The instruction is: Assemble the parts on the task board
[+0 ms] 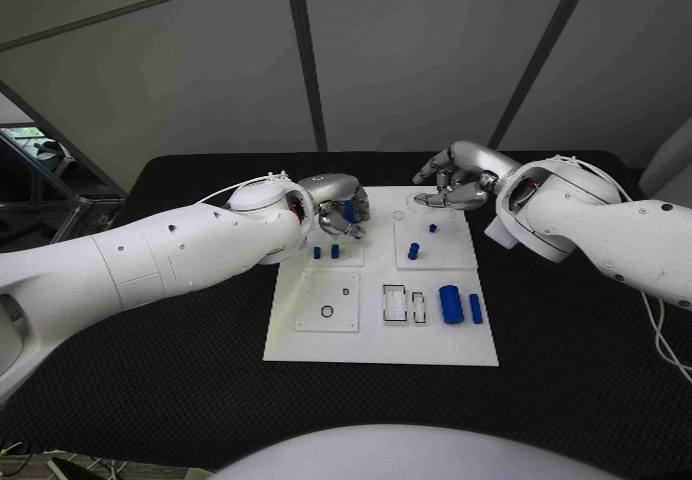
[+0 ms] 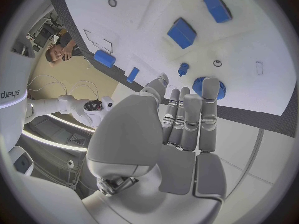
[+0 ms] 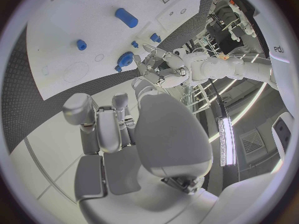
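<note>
Hovering over the flat white plastic task board [image 1: 378, 335], the left hand [image 1: 335, 203] reaches for a round blue part [image 1: 351, 211] — the right hand [image 1: 459, 180] curls, holding nothing.

One task board [image 1: 378, 340] bears about seven blue parts [image 1: 450, 303].

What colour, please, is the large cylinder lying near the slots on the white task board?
Blue; the large cylinder shows best in the head view.
</note>
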Controlling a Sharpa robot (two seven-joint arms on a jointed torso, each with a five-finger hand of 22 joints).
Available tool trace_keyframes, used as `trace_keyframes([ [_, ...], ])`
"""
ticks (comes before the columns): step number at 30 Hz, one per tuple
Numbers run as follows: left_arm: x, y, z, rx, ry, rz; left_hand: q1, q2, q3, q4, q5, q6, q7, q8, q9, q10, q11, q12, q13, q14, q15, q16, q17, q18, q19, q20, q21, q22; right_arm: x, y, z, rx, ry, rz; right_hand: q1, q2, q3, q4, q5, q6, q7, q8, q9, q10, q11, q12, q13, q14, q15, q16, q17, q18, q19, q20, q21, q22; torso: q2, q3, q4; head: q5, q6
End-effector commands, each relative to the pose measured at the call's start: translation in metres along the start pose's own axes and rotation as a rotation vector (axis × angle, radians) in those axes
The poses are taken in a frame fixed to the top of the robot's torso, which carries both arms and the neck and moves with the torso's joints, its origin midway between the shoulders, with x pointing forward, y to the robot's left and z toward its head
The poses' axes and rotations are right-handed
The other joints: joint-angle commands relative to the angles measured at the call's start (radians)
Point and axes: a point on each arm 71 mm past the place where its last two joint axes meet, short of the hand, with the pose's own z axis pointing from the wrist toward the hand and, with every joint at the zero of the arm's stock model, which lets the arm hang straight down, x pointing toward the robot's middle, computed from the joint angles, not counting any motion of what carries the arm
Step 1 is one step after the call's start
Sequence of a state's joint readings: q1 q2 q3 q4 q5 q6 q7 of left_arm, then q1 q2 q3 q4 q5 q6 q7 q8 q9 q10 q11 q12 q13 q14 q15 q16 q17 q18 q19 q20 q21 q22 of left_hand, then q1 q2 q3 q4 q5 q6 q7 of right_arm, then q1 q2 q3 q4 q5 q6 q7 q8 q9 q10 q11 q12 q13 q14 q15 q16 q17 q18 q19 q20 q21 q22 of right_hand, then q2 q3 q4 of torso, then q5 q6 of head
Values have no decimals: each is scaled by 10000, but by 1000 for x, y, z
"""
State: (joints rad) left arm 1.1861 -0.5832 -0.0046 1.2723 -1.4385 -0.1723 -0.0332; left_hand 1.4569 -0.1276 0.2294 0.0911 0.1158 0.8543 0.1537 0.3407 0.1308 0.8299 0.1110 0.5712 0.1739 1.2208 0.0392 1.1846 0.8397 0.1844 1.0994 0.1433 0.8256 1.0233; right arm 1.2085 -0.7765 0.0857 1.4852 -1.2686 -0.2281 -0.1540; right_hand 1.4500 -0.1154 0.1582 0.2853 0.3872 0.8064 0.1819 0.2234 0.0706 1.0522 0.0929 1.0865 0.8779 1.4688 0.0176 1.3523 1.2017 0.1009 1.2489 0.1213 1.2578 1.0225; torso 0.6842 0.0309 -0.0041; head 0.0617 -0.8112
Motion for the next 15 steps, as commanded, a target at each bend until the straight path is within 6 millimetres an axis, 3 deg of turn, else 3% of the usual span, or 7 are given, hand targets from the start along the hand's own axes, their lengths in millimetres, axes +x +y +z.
trace_keyframes([
  [1, 4, 0, 2, -93, 481, 594, 11, 2, 74, -7, 49, 98, 11, -47, -19, 73, 0, -40, -29, 95, 3, 82, 49, -230, 105, -4, 133, 107, 0, 2, 1, -105, -15, 26, -60, 12, 84, -1, 45, 45, -30, 60, 10, -48, -31, -38, -10, 34, -61, -52, -8, 111, -67, -13, -45, -9, -2, 4, 12, -6, -3],
  [15, 10, 2, 7, -268, 624, 640, 199, 119, 506, -154, 63, 438, 2, -241, -167, 488, -82, -154, -233, 527, -72, 746, 595, -390, 643, -66, 1139, 944, 0, 3, 1, -131, 1, 32, -54, 18, 101, -7, 58, 46, -32, 72, 9, -41, -34, -35, -10, 30, -65, -63, -17, 112, -67, -17, -54, -15, -5, -6, 19, -28, -19],
])
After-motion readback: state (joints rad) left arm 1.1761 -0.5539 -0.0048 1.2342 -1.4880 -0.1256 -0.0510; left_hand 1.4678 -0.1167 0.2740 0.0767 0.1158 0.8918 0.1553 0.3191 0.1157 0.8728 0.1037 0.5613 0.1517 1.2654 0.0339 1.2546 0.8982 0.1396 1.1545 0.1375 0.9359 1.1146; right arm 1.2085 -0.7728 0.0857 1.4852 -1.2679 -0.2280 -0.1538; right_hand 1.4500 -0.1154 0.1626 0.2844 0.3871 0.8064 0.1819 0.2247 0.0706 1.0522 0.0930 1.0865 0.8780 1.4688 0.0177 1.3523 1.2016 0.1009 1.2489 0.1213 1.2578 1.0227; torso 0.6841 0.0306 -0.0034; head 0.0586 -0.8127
